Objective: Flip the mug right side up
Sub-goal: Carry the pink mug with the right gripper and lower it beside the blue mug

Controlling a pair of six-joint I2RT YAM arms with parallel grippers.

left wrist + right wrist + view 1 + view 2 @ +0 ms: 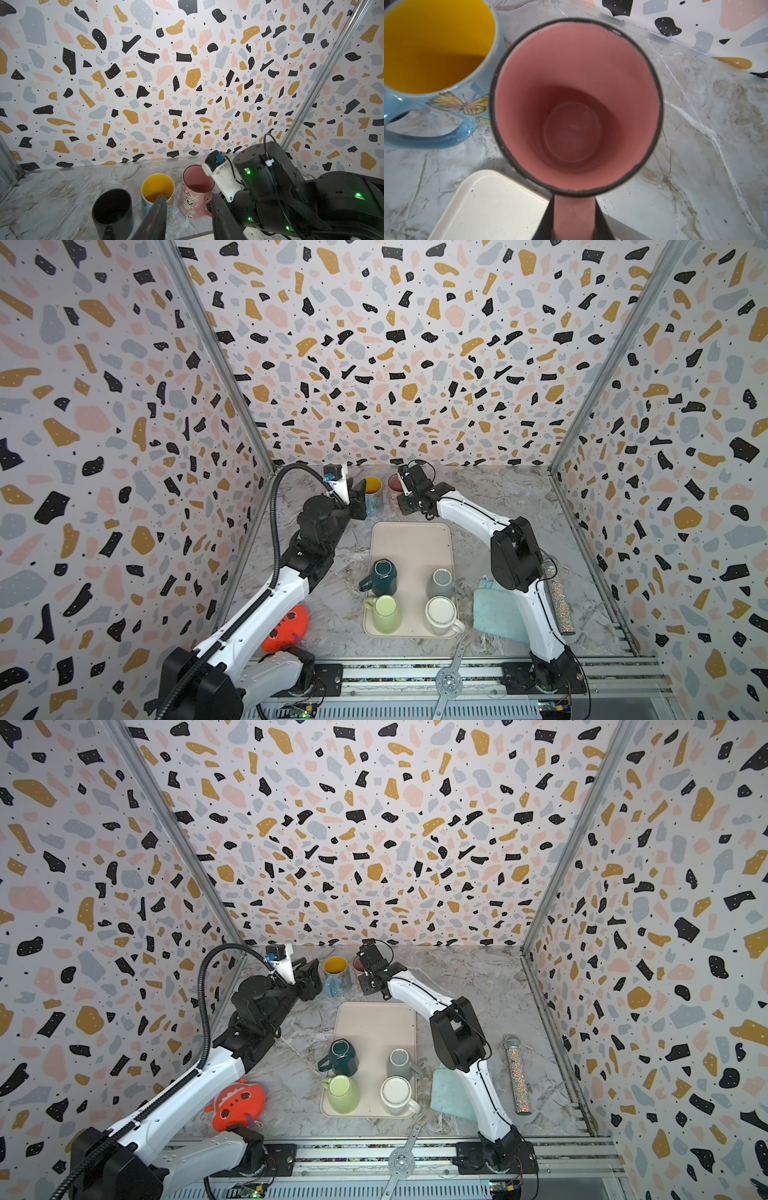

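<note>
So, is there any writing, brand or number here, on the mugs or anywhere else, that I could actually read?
No text can be read in any view.
On the pink mug: ghost faces, plus small marks under the rim too blurred to read as letters.
On the blue mug: butterflies only, no words.
On the tray: plain, nothing printed.
Nothing else shows a legible label.

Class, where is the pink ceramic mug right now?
In a top view the pink ceramic mug is upright near the back wall, just right of the blue butterfly mug, held by the right hand.
</note>
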